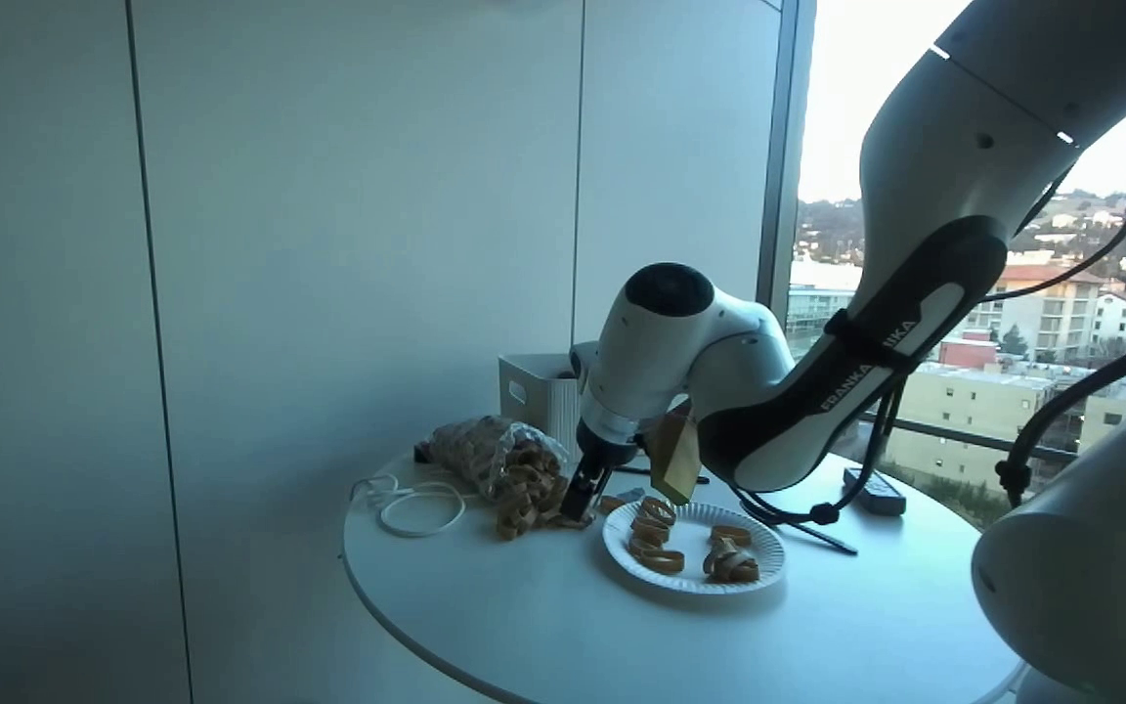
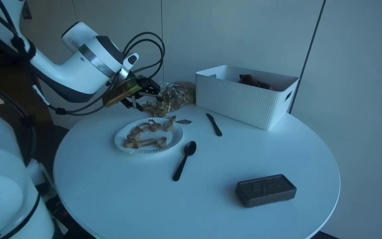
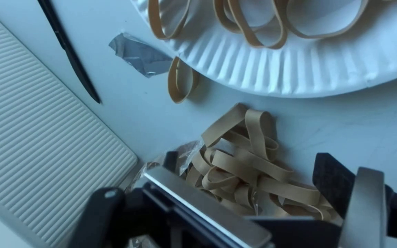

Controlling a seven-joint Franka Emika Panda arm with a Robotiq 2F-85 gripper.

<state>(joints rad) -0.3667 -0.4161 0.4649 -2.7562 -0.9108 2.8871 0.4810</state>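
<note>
My gripper (image 3: 250,168) is open, with its black fingertips apart on either side of a pile of tan rubber bands (image 3: 240,162). Nothing shows held; whether the fingers touch the pile cannot be told. The bands spill from a clear plastic bag (image 1: 485,450), which also shows in an exterior view (image 2: 182,94). In both exterior views the gripper (image 1: 584,494) (image 2: 149,101) is tilted down at the pile. A white paper plate (image 2: 121,139) beside it carries several loose bands (image 2: 134,141). One single band (image 3: 173,81) rests against the plate's edge, beside a silvery scrap (image 3: 140,55).
A white ribbed box (image 2: 234,99) holding a brown thing (image 2: 254,81) stands by the wall, close to the bag. A black knife (image 2: 214,124), black spoon (image 2: 184,161) and dark block (image 2: 265,191) lie on the round white table (image 2: 111,192). A white cable (image 1: 421,533) lies near the bag.
</note>
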